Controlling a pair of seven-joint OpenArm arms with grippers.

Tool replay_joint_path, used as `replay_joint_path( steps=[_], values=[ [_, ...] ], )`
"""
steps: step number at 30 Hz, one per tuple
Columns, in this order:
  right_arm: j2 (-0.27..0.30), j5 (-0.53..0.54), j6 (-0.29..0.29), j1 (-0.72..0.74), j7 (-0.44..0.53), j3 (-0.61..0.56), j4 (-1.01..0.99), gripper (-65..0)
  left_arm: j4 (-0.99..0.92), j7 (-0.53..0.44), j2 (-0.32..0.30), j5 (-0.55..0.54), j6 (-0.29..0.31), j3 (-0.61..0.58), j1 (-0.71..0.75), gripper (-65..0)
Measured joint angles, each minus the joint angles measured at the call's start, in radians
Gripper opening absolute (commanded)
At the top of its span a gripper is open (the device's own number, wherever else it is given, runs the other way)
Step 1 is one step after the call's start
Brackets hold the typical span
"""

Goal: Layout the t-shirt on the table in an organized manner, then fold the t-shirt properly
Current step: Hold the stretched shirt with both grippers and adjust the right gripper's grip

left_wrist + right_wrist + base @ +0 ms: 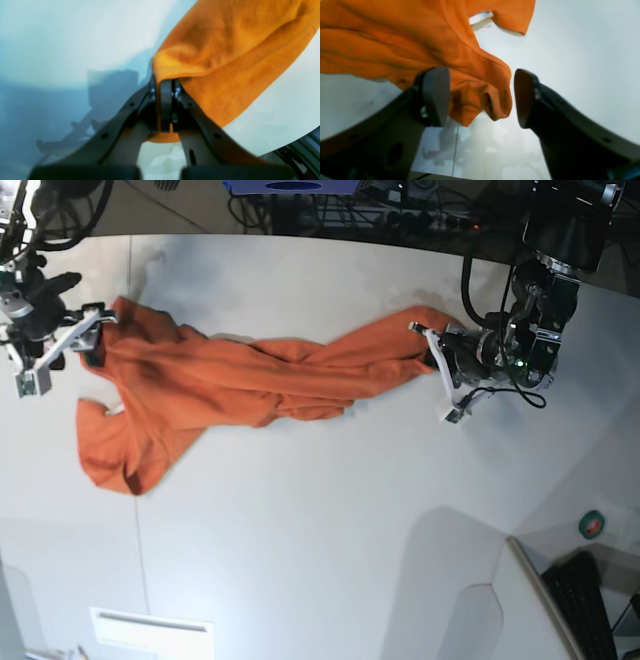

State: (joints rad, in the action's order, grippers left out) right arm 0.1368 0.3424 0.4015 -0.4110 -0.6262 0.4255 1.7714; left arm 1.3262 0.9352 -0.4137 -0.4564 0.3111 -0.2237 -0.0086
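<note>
T-shirt [230, 385]: it lies stretched and twisted across the white counter [320, 520], bunched rope-like between my two hands. My left hand [166, 85] is clamped on one end of the cloth. My right hand [481, 97] stands wide, its pads either side of a crumpled corner but not pinching it. Risks, as I judge them: if I pull left now, the free end drags and the twist tightens; if my right hand closes on stacked layers, the shirt will not spread flat.
</note>
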Motion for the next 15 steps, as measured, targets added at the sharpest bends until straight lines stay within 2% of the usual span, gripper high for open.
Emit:
replay_joint_path(
  steps=[2, 7, 10, 15],
  values=[
    [-0.018, 0.037, 0.000, -0.023, -0.003, 0.005, -0.010, -31.5, 0.000, 0.003, 0.000, 0.002, 0.000, 0.000, -0.003, -65.0],
    [-0.036, 0.164, 0.003, -0.044, -0.151, 0.000, -0.047, -31.8, 0.000, 0.005, -0.005, 0.003, 0.000, 0.000, -0.005, -65.0],
    [-0.027, 0.235, 0.003, -0.033, -0.142, 0.001, -0.067, -32.0, 0.001, 0.006, -0.002, 0.002, 0.000, 0.000, -0.005, -65.0],
    [-0.030, 0.225, 0.001, -0.014, -0.114, 0.001, -0.198, -32.0, 0.001, 0.007, -0.005, 0.002, 0.000, 0.000, -0.005, -65.0]
  ],
)
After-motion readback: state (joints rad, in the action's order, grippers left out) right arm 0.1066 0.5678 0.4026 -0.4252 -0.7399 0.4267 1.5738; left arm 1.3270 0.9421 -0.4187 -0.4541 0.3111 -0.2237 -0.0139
